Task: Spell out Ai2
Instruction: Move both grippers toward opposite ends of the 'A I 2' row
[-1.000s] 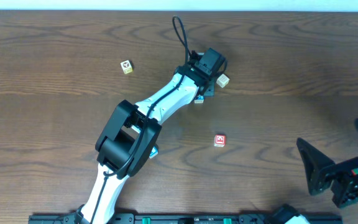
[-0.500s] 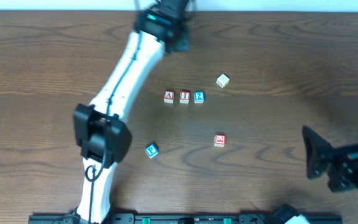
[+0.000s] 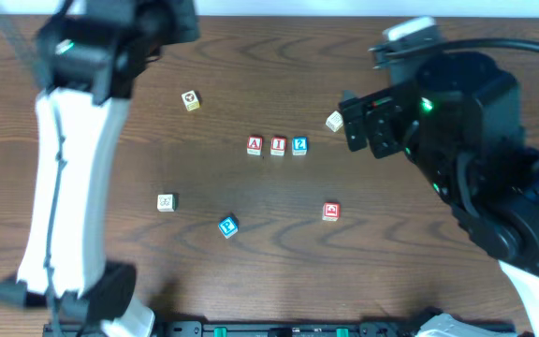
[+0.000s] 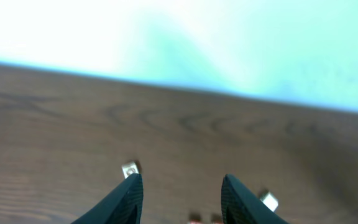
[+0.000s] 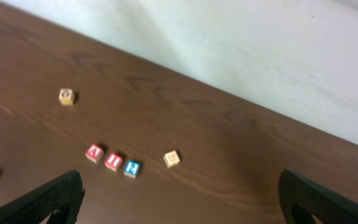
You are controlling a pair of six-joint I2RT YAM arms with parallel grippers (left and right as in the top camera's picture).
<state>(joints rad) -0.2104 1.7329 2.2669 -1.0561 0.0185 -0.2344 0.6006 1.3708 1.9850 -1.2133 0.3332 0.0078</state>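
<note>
The red "A" cube [image 3: 254, 145], the red "I" cube [image 3: 277, 145] and the blue "2" cube [image 3: 299, 145] stand in a tight row at mid-table, reading A, I, 2. The row also shows in the right wrist view: A [image 5: 94, 153], I [image 5: 113, 162], 2 [image 5: 131, 168]. My left gripper [image 4: 182, 193] is open and empty, raised high over the far left. My right gripper [image 5: 180, 180] is open wide and empty, high above the table right of the row.
Loose cubes: a cream one [image 3: 334, 121] just right of the row, a yellowish one [image 3: 190, 100] far left, a cream one [image 3: 166, 202], a blue one [image 3: 227, 226] and a red one [image 3: 330, 212] nearer the front. The left arm [image 3: 73, 140] and right arm [image 3: 457, 122] loom high.
My left arm has lifted off the row and swung back to the far left. My right arm has moved from the right front corner into the upper right. The three cubes stayed in line.
</note>
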